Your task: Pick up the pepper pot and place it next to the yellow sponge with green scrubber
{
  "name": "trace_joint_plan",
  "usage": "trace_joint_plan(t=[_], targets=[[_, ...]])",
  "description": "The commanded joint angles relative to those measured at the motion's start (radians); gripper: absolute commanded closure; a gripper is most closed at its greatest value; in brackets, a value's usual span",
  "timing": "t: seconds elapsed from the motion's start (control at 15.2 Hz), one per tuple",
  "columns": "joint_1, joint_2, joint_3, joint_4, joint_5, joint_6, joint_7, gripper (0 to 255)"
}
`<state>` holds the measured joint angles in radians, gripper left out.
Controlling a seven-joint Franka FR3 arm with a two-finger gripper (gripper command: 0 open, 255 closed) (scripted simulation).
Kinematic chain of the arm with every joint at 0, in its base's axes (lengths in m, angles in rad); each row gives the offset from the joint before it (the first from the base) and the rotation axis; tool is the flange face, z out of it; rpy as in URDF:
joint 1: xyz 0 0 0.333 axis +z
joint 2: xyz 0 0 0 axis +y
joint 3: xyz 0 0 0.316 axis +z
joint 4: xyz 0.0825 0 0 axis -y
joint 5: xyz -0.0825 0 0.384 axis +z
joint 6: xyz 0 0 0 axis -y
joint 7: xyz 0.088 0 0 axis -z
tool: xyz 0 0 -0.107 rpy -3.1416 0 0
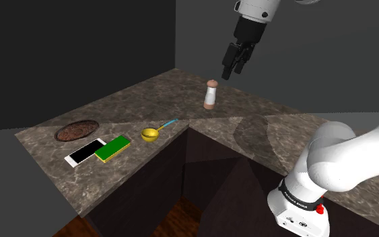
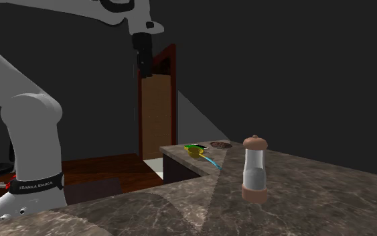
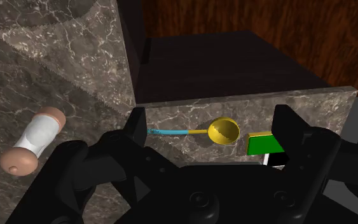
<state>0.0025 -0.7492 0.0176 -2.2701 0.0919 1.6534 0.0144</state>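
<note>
Closest to the arm [image 1: 342, 158], the counter [image 1: 268, 134] runs bare, a dark marbled slab that turns a corner around a gap. Past that, near the far edge, the pot [image 1: 211, 94] stands upright on its brown base, with a pale body and a brown knob on top. Nothing touches it. Upright like this, it offers its narrow body to a sideways pinch, which I judge the easiest hold.

Above it, and a little to the shoulder view's right, hangs the gripper [image 1: 232, 67], high off the counter and pointing down. In the wrist view the two fingers [image 3: 137, 124] are spread wide, with only the counter, spoon and sponge between them, far below. The pot sits off beside one finger, outside the gap. That height and spread read as an approach pose: the gripper must shift over the pot and drop before closing.

Farther along the other leg of the counter lies a yellow spoon [image 1: 151, 134] with a blue handle. Beyond it the sponge [image 1: 112, 148] lies flat, green face up with a yellow edge showing, against a white phone [image 1: 85, 152]. Whether it overlaps the phone I cannot tell. Since the phone takes one long side, the bare strip between sponge and spoon looks the likely spot for the pot. Farthest off sits a round brown disc [image 1: 77, 130].
</note>
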Motion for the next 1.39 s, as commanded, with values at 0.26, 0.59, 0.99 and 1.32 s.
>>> trace_joint_plan(t=[0.26,0.59,0.99,1.32], targets=[[-0.023,0.061,-0.059,-0.025,-0.038,0.084,-0.076,0],[-0.047,0.161,-0.133,-0.029,-0.075,0.189,-0.169,0],[-0.070,0.313,-0.220,0.008,-0.096,0.308,-0.280,0],[-0.083,0.462,-0.290,0.073,-0.085,0.393,-0.378,0]])
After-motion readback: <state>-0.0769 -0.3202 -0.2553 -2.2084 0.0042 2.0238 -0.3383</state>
